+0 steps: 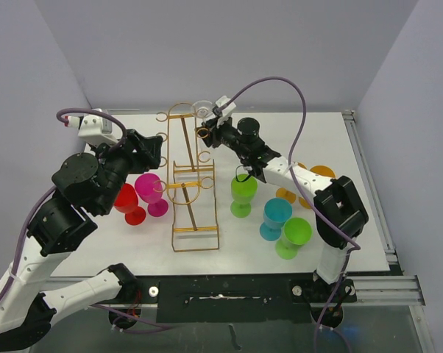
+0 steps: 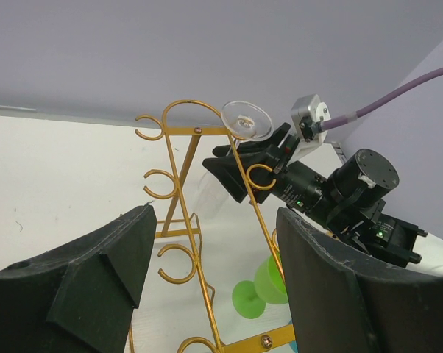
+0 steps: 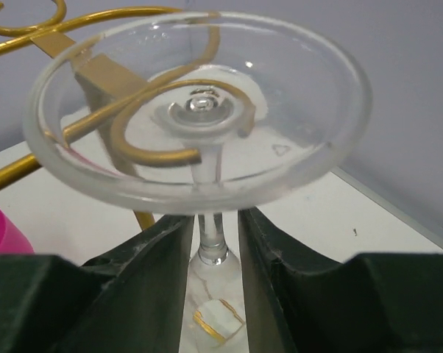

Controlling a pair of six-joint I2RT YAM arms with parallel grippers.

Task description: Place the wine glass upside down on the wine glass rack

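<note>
The right fingers [image 3: 151, 294] are closed around the stem of the wine glass [image 3: 199, 110] at the wine glass rack [image 2: 196, 131]. The left fingers [image 2: 96, 287] are held apart, empty.

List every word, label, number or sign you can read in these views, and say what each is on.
No words, brands or numbers can be read: none on the rack, the coloured glasses or the table.
One faint mark only: a tiny triangle outline on the foot of the wine glass, too small to tell what it is.
</note>
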